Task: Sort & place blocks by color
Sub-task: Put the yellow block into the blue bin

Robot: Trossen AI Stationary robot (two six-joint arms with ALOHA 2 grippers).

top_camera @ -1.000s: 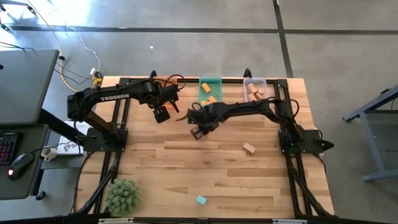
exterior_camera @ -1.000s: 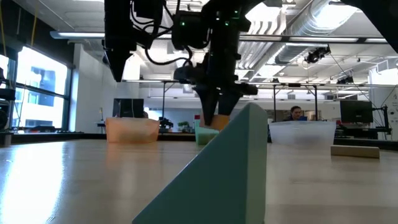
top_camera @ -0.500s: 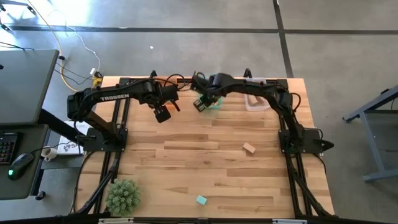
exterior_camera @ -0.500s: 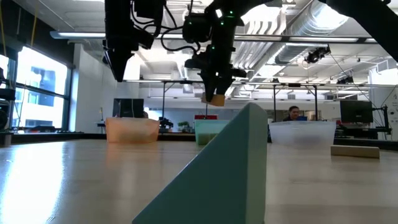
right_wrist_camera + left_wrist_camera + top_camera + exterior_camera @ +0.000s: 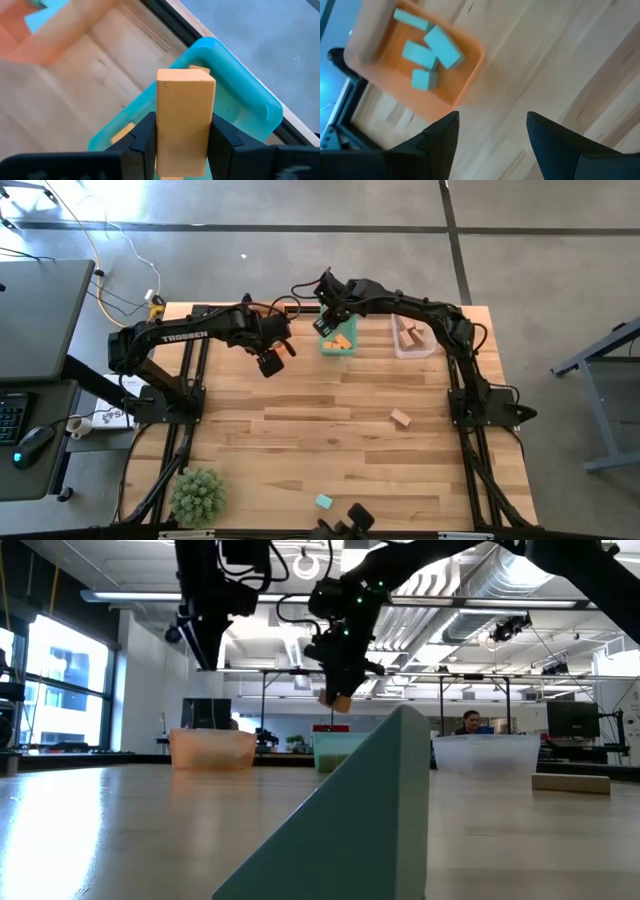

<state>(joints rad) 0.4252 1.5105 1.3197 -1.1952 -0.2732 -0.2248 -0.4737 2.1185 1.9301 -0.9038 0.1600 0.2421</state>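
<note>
My right gripper [image 5: 325, 327] hangs over the teal bin [image 5: 340, 343] at the table's far edge, shut on an orange bar block [image 5: 185, 115]; orange blocks lie in that bin. My left gripper [image 5: 268, 364] hovers open with nothing between its fingers, next to the orange bin [image 5: 415, 65], which holds several teal blocks [image 5: 427, 50]. A light wood block [image 5: 401, 418] lies flat on the table at the right. A teal block [image 5: 323, 501] rests near the front edge and fills the foreground of the low view [image 5: 385, 810]. My right gripper pinches the orange bar by two opposite long sides [image 5: 162, 125] between its two fingers [image 5: 222, 137]. The fingers slant steeply down from above. The bar's free end [image 5: 340, 701] sticks out past the fingertips, lifted clear above the teal bin.
A clear bin [image 5: 412, 338] with wood blocks stands right of the teal bin. A fuzzy green plant [image 5: 196, 495] sits at the near left corner. Bare tabletop [image 5: 320, 430] spreads across the middle. A person [image 5: 473, 724] shows in the room beyond.
My right gripper, shut on the orange bar, has risen from near the tabletop at the middle and swung toward the far edge, turning about as it went; it now hangs over the teal bin. My left gripper has tipped slightly in place.
</note>
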